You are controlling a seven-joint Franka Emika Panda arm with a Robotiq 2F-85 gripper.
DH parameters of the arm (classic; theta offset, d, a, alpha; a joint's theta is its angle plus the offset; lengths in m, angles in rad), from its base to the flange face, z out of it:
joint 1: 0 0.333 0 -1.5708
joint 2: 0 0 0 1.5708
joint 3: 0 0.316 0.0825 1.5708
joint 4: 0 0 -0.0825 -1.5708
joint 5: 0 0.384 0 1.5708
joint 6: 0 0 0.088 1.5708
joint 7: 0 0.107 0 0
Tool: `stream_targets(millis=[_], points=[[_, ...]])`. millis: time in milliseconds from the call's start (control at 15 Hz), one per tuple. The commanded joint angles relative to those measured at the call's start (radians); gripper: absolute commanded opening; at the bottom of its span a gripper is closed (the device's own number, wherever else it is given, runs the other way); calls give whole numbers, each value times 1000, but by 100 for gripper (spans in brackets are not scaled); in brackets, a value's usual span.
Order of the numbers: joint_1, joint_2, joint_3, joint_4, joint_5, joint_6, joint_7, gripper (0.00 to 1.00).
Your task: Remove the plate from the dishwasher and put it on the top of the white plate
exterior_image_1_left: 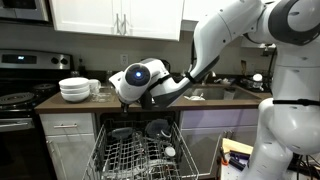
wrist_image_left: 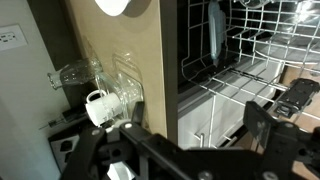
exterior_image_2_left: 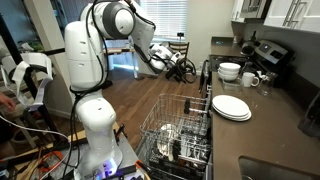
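Currently, pincer state: the black Robotiq pincer point(exterior_image_2_left: 188, 68) stands wide apart and holds nothing (the wrist view shows no object between its two sides).
Pincer position: above the pulled-out light grey wire rack point(exterior_image_2_left: 178, 122) of the built-in under-counter dishwasher point(exterior_image_1_left: 140, 150), tips aimed toward the counter edge.
Task thing: the dark round plate point(exterior_image_1_left: 157, 128) stands on edge among the tines, at 6 o'clock from the pincer in an exterior view.
Plate axis: face turned toward the open front of the rack, rim running across it. Judgement: a descent that straddles the top rim is called for.
Doubt: a second dark round piece point(exterior_image_1_left: 120, 133) sits at 3 o'clock from that plate; which one is meant cannot be told.
Destination: the flat round plain white plate point(exterior_image_2_left: 232, 107) lies on the countertop, at 4 o'clock from the pincer, apart from the rack.
Surroundings: the stack of deep white bowls point(exterior_image_2_left: 230, 70) at 12 o'clock and the white mug point(exterior_image_2_left: 250, 78) at 1 o'clock from the destination.
Obstruction: upright tines beside the plate, and the counter edge between rack and destination (judgement: lift clear before traversing).
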Motion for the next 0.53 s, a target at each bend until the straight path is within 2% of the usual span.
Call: stream_targets(millis=[0, 200, 267, 467], points=[[0, -34, 0, -37, 62, 55, -48, 100], [6, -30, 2, -42, 100, 47, -62, 100], [9, -4, -4, -16, 67, 36, -19, 100], [9, -3, -5, -18, 68, 36, -19, 100]])
